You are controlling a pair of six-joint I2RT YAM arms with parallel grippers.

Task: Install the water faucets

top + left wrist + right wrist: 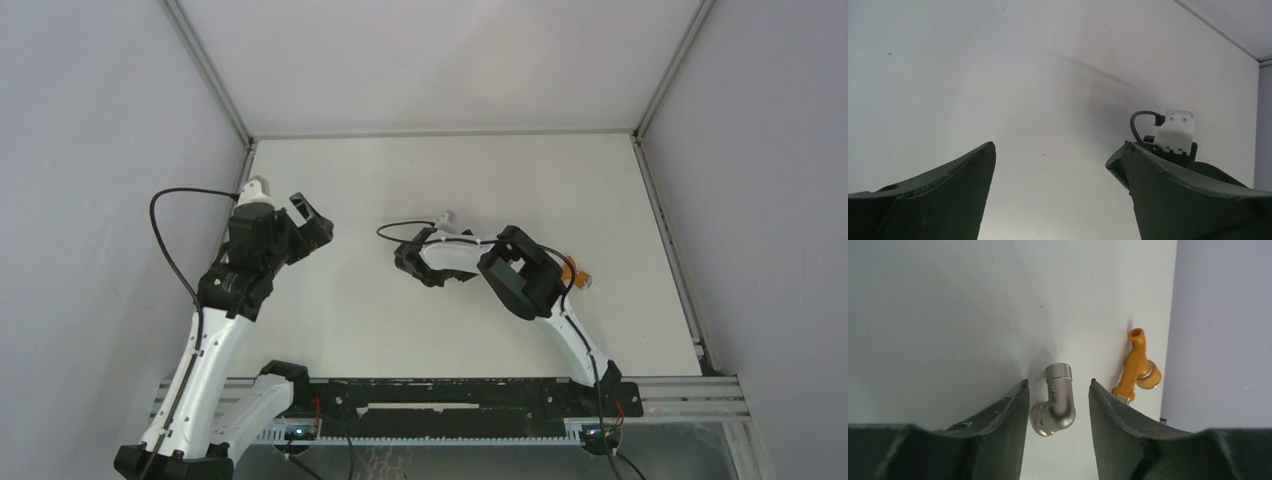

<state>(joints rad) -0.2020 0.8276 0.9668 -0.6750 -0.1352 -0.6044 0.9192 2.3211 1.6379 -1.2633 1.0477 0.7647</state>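
The orange faucet [1135,365] lies on the white table near its right edge, just right of my right gripper [1058,382]; from above, the orange faucet [572,270] pokes out beside my right arm's black elbow. A silvery elbow fitting [1055,407] with a threaded end lies between the right jaws, with a thin gap on each side. The jaws stand partly apart and grip nothing. The fitting is hidden from above. My left gripper [312,222] hovers at the far left; in its own view my left gripper [1059,145] is wide open over bare table.
The table's right edge [1170,340] and the purple side wall [1223,340] run close behind the faucet. A white bracket with a black cable [1174,131], part of the right arm, shows past my left fingers. A metal rail [680,395] crosses the near edge.
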